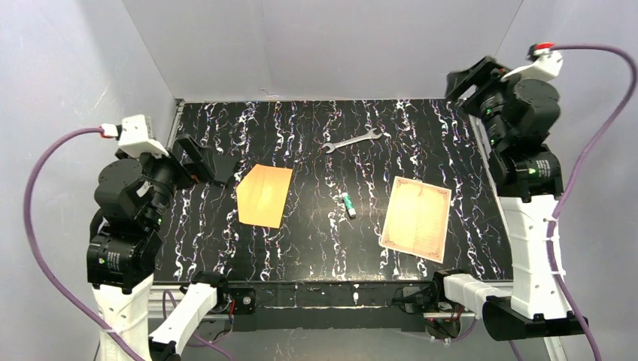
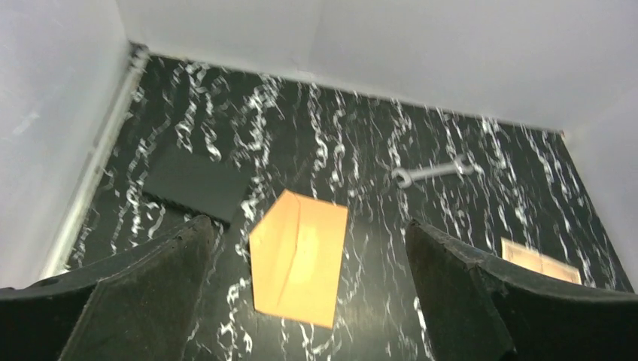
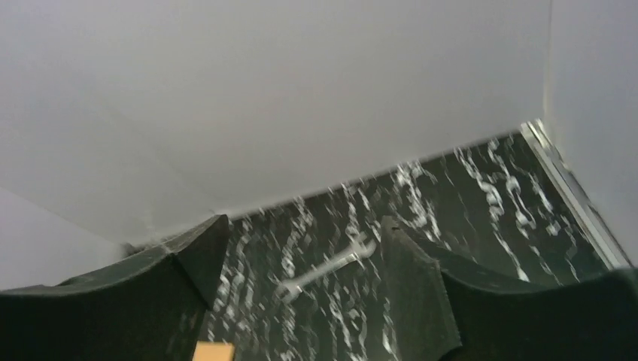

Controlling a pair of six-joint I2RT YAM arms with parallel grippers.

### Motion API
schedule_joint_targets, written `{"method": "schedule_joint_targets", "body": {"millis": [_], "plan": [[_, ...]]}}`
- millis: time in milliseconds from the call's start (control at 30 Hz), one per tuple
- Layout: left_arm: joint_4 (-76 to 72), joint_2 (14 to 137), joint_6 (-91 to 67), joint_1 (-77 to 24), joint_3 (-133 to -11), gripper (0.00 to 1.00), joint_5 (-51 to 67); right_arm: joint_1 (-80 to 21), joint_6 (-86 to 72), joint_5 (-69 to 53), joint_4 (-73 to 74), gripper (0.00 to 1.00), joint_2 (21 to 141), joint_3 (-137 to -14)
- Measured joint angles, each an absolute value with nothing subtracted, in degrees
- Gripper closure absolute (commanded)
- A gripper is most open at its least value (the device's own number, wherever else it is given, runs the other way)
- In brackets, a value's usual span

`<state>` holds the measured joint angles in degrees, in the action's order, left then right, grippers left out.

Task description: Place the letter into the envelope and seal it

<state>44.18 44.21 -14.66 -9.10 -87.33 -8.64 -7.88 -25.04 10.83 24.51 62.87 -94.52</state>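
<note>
The orange-brown envelope lies flat left of the table's middle, its pointed flap towards the left. It also shows in the left wrist view. The pale bordered letter lies flat on the right, apart from the envelope; one corner shows in the left wrist view. My left gripper is open and empty, raised just left of the envelope; in its own view the envelope sits between the fingers below. My right gripper is open and empty, high at the back right, away from the letter.
A silver wrench lies at the back middle and shows in both wrist views. A small green-and-white tube lies between envelope and letter. White walls close in the black marbled table on three sides.
</note>
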Motion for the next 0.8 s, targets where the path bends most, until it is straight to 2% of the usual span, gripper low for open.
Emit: {"method": "schedule_joint_targets", "body": {"millis": [133,333,533,733,800], "plan": [[42.0,40.7,-13.7,-9.1,-79.1,0.02,0.0,-7.9,-25.5,10.8,32.2,0.11,65.3,-90.5],[34.3,39.3,-14.3,-9.3,-62.1,0.02,20.7,-7.9,-25.6,9.0,40.7,0.11,77.1,-86.3],[22.6,53.4,-19.3,-14.4,-55.7,0.02,34.6,-6.2,-28.6,8.9,44.6,0.19,80.1,-69.3],[14.3,69.6,-26.6,-25.6,-55.2,0.02,34.7,-1.7,-31.4,7.4,44.9,0.19,82.1,-61.7],[11.9,75.1,-29.2,-29.6,-56.0,0.11,32.8,-0.3,-31.7,7.4,45.0,0.18,82.8,-59.3]]}}
